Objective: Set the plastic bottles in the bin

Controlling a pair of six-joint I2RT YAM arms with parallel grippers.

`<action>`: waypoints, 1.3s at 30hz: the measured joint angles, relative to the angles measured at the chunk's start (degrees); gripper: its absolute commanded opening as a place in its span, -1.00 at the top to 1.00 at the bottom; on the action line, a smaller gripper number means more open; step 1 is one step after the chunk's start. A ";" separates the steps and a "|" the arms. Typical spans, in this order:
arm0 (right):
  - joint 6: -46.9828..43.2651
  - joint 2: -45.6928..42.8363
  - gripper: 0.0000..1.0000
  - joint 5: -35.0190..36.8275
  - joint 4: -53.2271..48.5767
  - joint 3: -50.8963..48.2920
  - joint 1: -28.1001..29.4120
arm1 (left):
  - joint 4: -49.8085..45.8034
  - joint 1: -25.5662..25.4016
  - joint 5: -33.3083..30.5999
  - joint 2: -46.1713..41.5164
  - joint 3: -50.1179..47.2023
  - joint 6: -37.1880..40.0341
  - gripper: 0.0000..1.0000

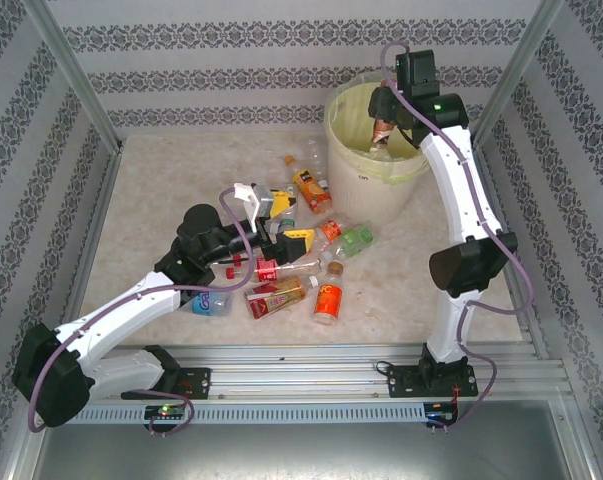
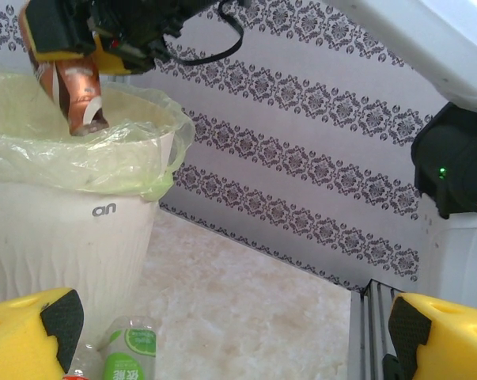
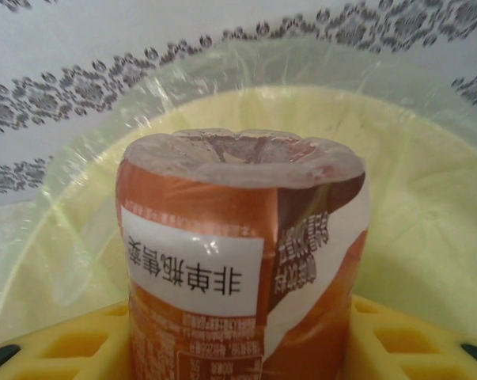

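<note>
My right gripper hangs over the bin, shut on an orange-labelled plastic bottle that sits between its yellow fingers, base toward the camera. The bottle dangles down into the bin, which is cream-white with a pale yellow bag. Several plastic bottles lie in a pile mid-table: an orange one, a green one, a red one, another orange one. My left gripper stands open over this pile, nothing between its fingers. A green-labelled bottle lies below it.
Patterned walls enclose the table on three sides. A metal rail runs along the near edge by the arm bases. The right arm's elbow stands to the right of the bin. Bare tabletop stretches left of the pile.
</note>
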 measured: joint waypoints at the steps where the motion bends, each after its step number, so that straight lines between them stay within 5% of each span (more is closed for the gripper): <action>1: 0.24 0.85 -0.05 -0.57 -0.61 0.44 -0.28 | 0.00 0.00 0.00 0.00 0.00 0.09 -1.00; 17: 3.32 12.61 -0.10 -6.64 -8.92 5.31 -2.78 | -1.81 0.00 -1.46 0.98 0.00 2.01 -1.00; 29: 4.26 14.73 -0.67 -8.00 -13.44 9.35 -2.78 | -3.48 0.00 -2.36 0.98 0.00 2.69 -1.00; 39: 3.32 9.64 -0.72 -9.11 -14.23 11.13 -3.02 | -15.10 0.00 -7.63 -0.46 3.10 4.37 -1.00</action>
